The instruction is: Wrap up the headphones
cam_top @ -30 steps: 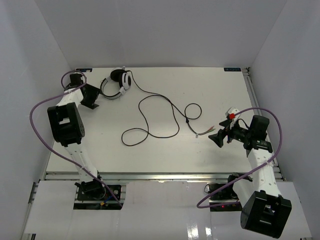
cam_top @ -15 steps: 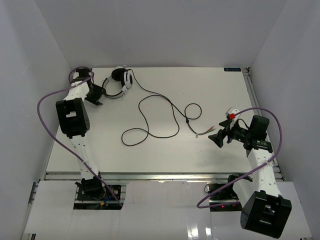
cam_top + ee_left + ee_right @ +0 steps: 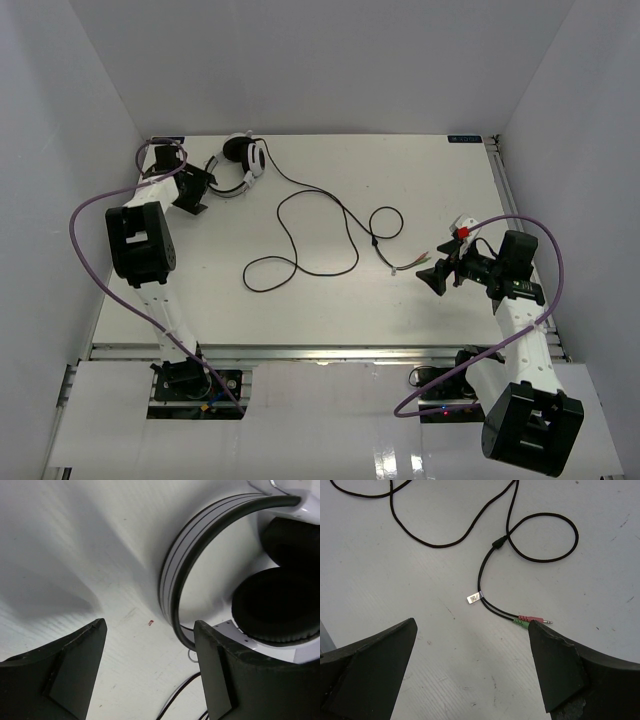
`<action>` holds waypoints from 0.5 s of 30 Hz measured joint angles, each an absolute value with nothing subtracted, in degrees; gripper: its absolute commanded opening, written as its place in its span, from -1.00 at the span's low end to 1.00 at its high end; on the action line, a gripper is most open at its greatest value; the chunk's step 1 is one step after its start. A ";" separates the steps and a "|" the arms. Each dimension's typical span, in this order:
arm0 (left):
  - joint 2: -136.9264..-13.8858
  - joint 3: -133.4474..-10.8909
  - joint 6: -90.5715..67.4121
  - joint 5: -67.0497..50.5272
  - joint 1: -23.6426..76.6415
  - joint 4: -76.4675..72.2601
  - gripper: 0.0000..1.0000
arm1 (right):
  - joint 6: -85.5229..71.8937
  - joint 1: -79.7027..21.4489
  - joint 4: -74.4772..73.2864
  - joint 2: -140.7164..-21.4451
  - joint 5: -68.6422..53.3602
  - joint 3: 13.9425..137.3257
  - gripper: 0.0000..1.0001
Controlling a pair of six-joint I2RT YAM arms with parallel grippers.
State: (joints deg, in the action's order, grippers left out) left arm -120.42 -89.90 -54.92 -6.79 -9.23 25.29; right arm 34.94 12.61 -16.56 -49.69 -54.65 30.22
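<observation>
The headphones lie at the far left of the counter. Their cord trails in loose loops to 2 plugs, pink and green. On the left gripper the fingers are spread, with the headband just beside 1 finger and nothing pinched. On the right gripper the fingers are spread wide above the plugs, holding nothing.

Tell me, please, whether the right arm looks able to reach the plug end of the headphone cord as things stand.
Probably yes: the right pincer is open, close beside the pink and green plugs, which lie on the table with nothing in between.
</observation>
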 measured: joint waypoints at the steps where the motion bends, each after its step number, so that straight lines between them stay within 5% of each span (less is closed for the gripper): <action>1: -120.42 -89.89 -54.92 -6.97 -9.23 24.57 0.65 | 34.94 12.60 -16.56 -49.69 -54.65 30.22 0.97; 9: -127.97 -102.02 -54.92 -9.52 -9.08 29.33 0.61 | 34.94 12.36 -16.56 -49.78 -54.61 30.22 0.97; 15: -136.46 -114.91 -53.80 -8.12 -8.43 37.63 0.23 | 34.96 12.34 -16.56 -49.87 -54.58 30.22 0.97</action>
